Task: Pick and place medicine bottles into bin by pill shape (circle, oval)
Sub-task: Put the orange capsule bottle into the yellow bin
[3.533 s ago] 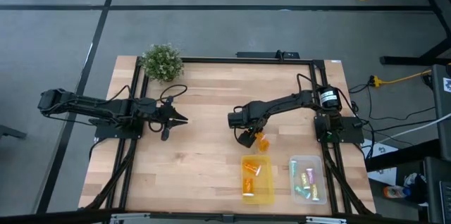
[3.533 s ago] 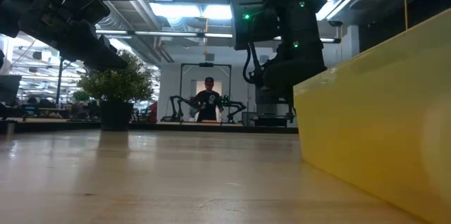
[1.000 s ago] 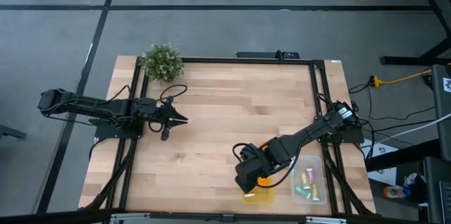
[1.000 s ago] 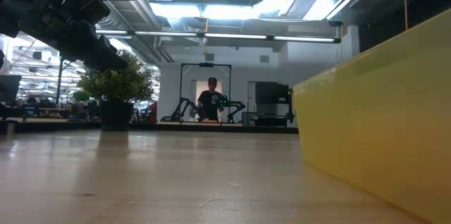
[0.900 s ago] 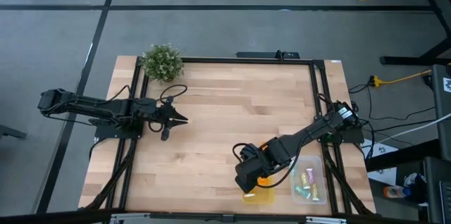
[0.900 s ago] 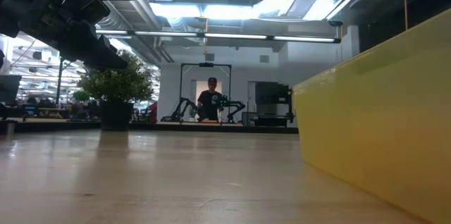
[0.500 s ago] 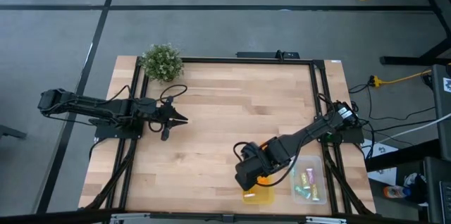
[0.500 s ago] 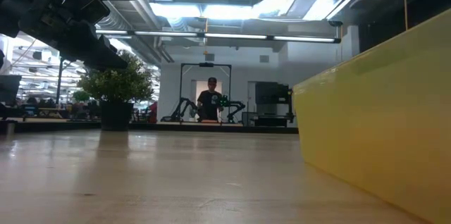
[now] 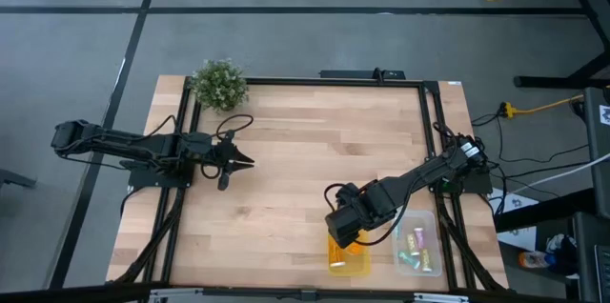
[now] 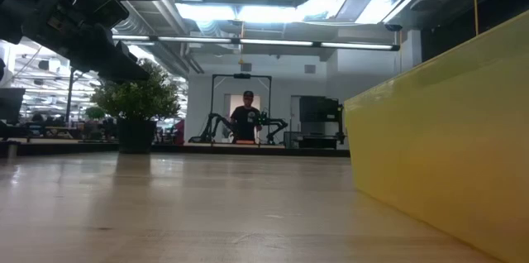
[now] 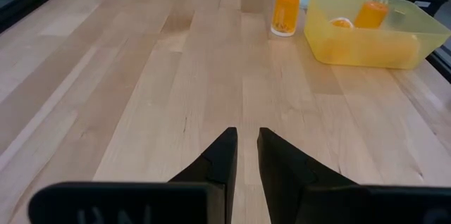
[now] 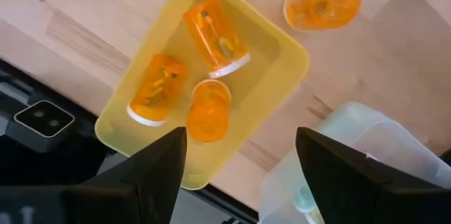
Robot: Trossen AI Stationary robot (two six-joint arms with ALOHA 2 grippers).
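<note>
Right arm hangs over the yellow bin with empty jaws; left arm waits.

High view: the right gripper has risen and moved across since a moment ago and sits above the yellow bin at the near counter edge, beside the clear bin; the left gripper has not moved. Low view: the yellow bin's wall, the plant and a distant person show. Left wrist view: its jaws are nearly closed, holding nothing; one orange bottle stands upright just beside the bin. Right wrist view: jaws spread wide, empty; three translucent orange bottles with pale caps lie inside the bin.
</note>
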